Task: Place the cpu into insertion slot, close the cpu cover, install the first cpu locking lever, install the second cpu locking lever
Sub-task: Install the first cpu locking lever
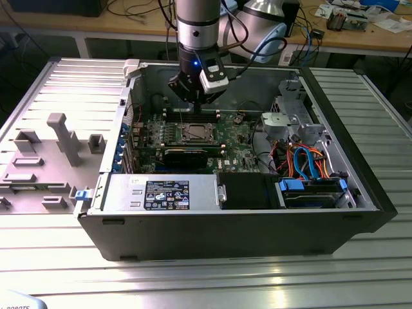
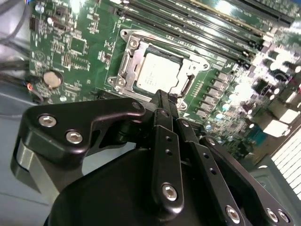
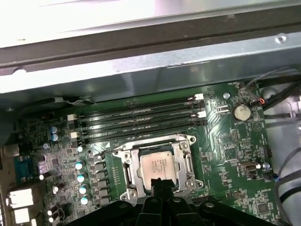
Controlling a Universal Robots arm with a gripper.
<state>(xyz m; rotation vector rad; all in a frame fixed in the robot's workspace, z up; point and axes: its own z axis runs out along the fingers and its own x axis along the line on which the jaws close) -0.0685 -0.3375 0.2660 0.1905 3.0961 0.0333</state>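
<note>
1. The cpu (image 3: 158, 165) sits flat in the insertion slot (image 3: 123, 193), and the cpu cover (image 3: 189, 162) looks down, pinning it.
2. My end effector (image 3: 157, 182) hovers at the socket edge with its fingers pinched together and empty. I'd guess it's on lever duty.

Desk (image 1: 212, 283), silvery ribbed metal top, is carrying:
1. Open black tower computer case (image 1: 232, 232), lying on its side at the middle.
2. Pale grey ribbed panel (image 1: 38, 96), lying against the case on the exterior view's left and bearing grey upright blocks (image 1: 64, 138).
</note>
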